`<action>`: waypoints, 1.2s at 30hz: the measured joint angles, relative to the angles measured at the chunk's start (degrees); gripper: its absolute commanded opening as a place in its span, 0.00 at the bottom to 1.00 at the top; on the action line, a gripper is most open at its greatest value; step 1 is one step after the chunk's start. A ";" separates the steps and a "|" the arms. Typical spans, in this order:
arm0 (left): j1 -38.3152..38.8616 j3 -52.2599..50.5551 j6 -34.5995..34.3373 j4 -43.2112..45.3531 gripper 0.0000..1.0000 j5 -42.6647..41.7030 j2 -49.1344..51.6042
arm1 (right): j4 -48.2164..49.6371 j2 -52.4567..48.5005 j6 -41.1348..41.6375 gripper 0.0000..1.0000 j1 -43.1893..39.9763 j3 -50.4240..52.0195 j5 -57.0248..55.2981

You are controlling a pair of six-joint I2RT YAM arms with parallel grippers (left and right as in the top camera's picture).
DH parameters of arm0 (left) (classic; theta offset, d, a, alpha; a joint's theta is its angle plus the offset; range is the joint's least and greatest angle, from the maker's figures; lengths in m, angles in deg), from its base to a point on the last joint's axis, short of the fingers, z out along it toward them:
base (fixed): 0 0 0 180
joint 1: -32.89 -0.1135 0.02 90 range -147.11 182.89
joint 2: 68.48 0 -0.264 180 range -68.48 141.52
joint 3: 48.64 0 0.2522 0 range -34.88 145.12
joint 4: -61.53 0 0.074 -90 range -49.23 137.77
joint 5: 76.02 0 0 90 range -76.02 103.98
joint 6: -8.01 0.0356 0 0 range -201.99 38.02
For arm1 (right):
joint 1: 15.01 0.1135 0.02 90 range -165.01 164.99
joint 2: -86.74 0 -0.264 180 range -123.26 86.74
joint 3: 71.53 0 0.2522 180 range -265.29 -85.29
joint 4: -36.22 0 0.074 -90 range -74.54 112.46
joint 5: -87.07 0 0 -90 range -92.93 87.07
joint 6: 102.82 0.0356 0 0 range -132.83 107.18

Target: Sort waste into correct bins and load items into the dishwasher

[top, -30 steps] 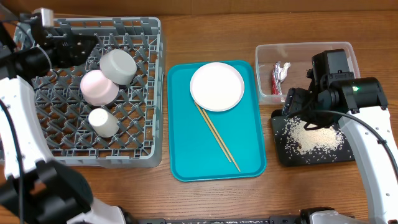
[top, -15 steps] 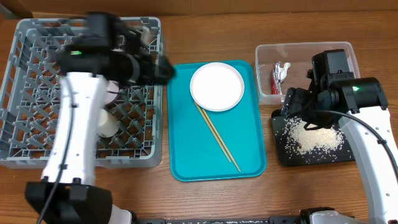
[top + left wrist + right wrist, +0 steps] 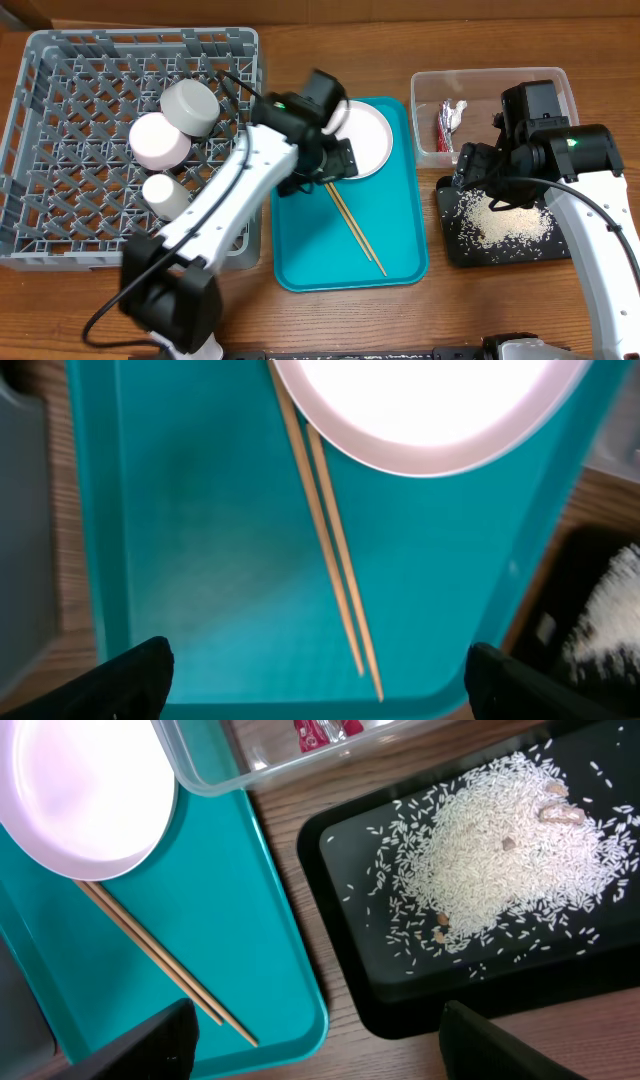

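Note:
The white plate and the chopsticks lie on the teal tray. My left gripper hovers over the tray next to the plate. In the left wrist view it is open and empty, with the chopsticks and plate below. The grey bowl, pink bowl and white cup sit in the dish rack. The foil wrapper lies in the clear tub. Rice lies on the black tray. My right gripper is open and empty above the gap between the trays.
The teal tray stands between the rack and the two bins. The right wrist view shows the rice, the black tray, the tub's corner and bare wood between the trays.
My left arm has swung from the rack's far left corner across the rack to the teal tray. The right arm has not moved.

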 measured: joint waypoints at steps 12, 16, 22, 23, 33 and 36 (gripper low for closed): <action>6.38 -4.35 -10.56 2.64 0.84 2.93 12.70 | -0.50 0.00 -0.20 0.79 0.00 0.00 0.00; 6.38 -4.39 -11.23 1.07 0.84 2.93 14.16 | -0.61 0.00 -0.22 0.79 -0.02 0.00 -0.02; 6.38 -4.44 -11.82 -0.07 0.85 2.93 14.43 | -0.61 0.00 -0.24 0.80 0.00 0.00 -0.24; 6.38 -4.44 -11.82 0.26 0.85 2.93 14.45 | -0.61 0.00 -0.24 0.80 0.00 0.00 -0.24; 6.38 -5.62 -11.82 3.74 0.84 2.71 14.43 | -0.68 0.00 -0.35 0.80 -0.02 0.00 -0.46; 6.36 -6.56 -11.85 4.98 0.83 2.38 14.03 | -0.70 0.00 -0.37 0.80 0.00 0.00 -0.46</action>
